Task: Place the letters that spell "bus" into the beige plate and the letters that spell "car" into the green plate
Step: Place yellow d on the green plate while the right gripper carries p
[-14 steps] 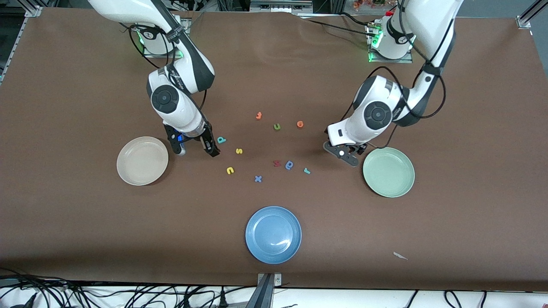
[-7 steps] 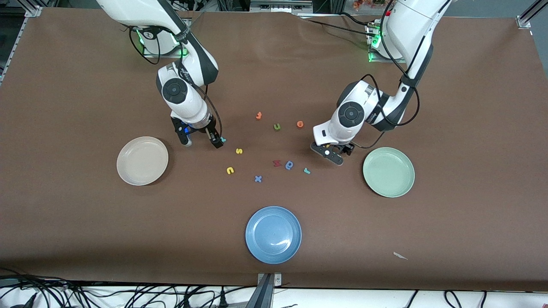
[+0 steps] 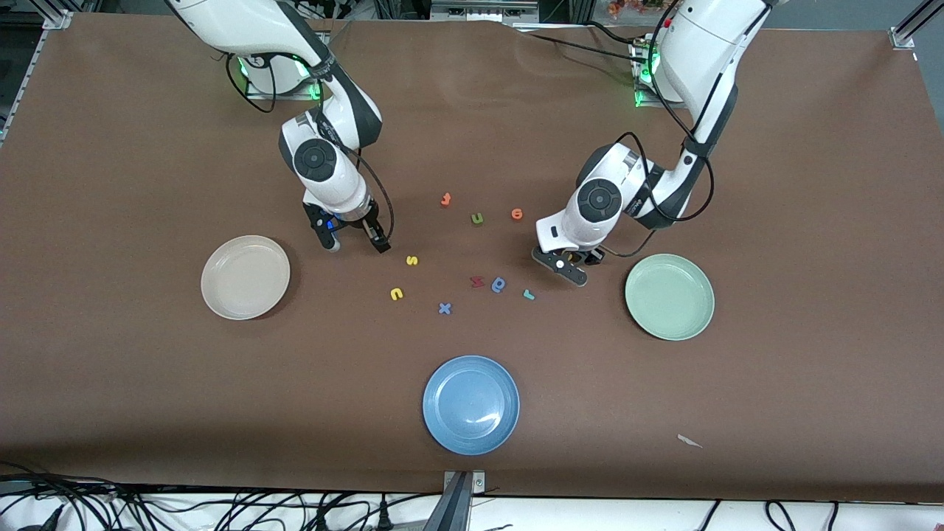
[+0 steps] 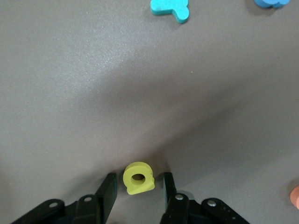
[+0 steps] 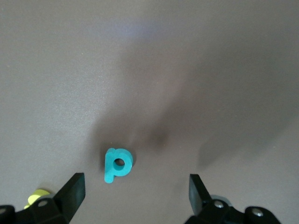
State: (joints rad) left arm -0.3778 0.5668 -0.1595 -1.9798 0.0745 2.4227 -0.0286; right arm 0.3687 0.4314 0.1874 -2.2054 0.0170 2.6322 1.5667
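The yellow "a" (image 4: 138,177) lies on the table between the fingers of my left gripper (image 4: 138,181), with a narrow gap on each side. That left gripper (image 3: 564,263) is low, beside the green plate (image 3: 670,296). The teal "r" (image 3: 528,294) lies a little nearer the camera. My right gripper (image 3: 355,245) stands wide open around the teal "b" (image 5: 117,164), which lies flat close to one finger. The front view hides both letters under the hands. The yellow "s" (image 3: 412,259) and yellow "u" (image 3: 397,294) lie near the empty beige plate (image 3: 245,276).
An orange "t" (image 3: 445,198), an olive "u" (image 3: 477,217) and an orange "e" (image 3: 517,214) lie toward the arms' bases. A red letter (image 3: 477,281), a blue "q" shape (image 3: 498,284) and a blue "x" (image 3: 444,308) lie mid-table. An empty blue plate (image 3: 471,404) sits nearest the camera.
Both arms moved toward the table's middle. The right gripper came over the teal "b". The left gripper left the green plate's edge, came down round the yellow "a", and its fingers narrowed.
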